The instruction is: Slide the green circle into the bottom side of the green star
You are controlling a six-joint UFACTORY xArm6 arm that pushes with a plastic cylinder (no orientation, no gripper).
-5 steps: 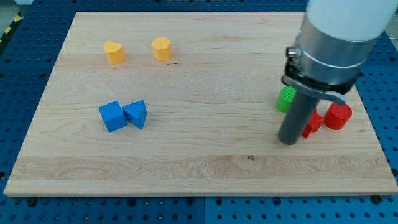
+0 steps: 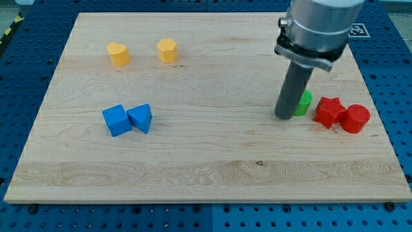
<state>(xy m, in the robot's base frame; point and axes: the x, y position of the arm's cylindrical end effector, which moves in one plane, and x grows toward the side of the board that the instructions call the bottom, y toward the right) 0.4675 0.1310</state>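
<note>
One green block [image 2: 304, 103] shows at the view's right, partly hidden behind my rod; its shape is round. No second green block is visible, so it may be hidden behind the arm. My tip [image 2: 284, 116] rests on the board just left of the green block, touching or nearly touching it.
A red star [image 2: 328, 111] and a red circle [image 2: 355, 119] lie right of the green block. A blue square [image 2: 116, 120] and a blue triangle [image 2: 140, 118] sit at the left. A yellow heart [image 2: 118, 54] and a yellow hexagon [image 2: 167, 50] lie at the top left.
My tip moved up and to the left, from beside the red star to the left side of the green block. The red star is now uncovered.
</note>
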